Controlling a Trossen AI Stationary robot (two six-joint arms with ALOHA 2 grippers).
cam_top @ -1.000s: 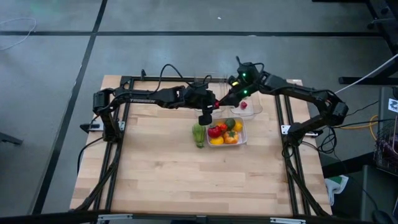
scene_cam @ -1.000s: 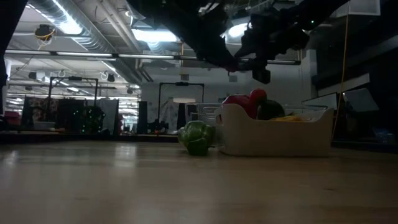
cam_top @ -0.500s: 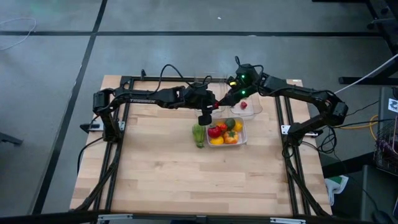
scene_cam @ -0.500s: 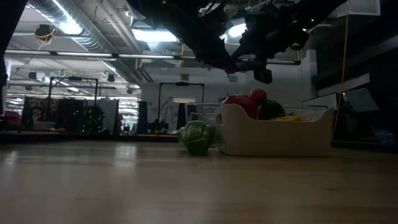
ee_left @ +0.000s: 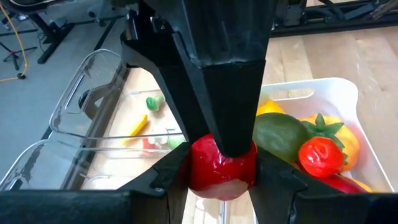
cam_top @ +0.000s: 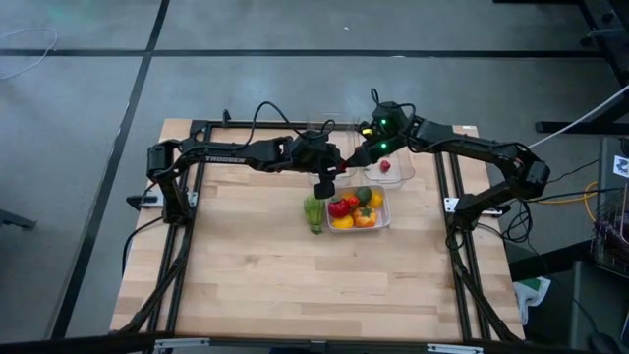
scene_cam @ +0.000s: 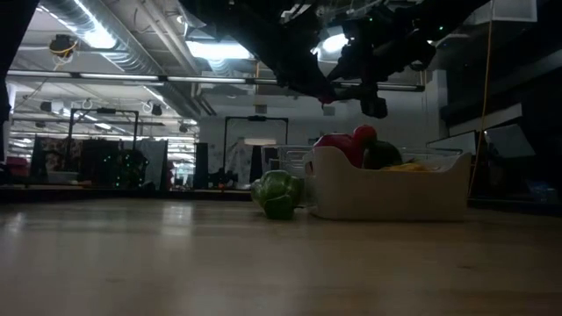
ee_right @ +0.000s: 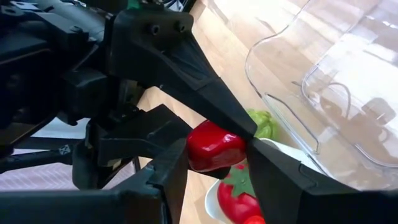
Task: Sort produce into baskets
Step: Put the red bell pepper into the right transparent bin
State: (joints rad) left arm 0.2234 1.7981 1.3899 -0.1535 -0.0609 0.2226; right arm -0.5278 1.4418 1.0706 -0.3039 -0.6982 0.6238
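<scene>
Red and glossy, a small plastic toy fruit [ee_left: 222,167] is pinched at once by the left gripper [ee_left: 222,171] and the right gripper [ee_right: 216,151], each pair of jaws set narrow on it, high over the wooden counter [cam_top: 265,261] between the whitish produce tub [cam_top: 379,218] and the clear tubs [ee_left: 93,118]; this looks like a hand-over between arms. Nothing has visibly moved in the last second: both grips hold unchanged, and the ribbed green toy vegetable [scene_cam: 277,193] stays on the counter beside the whitish tub.
</scene>
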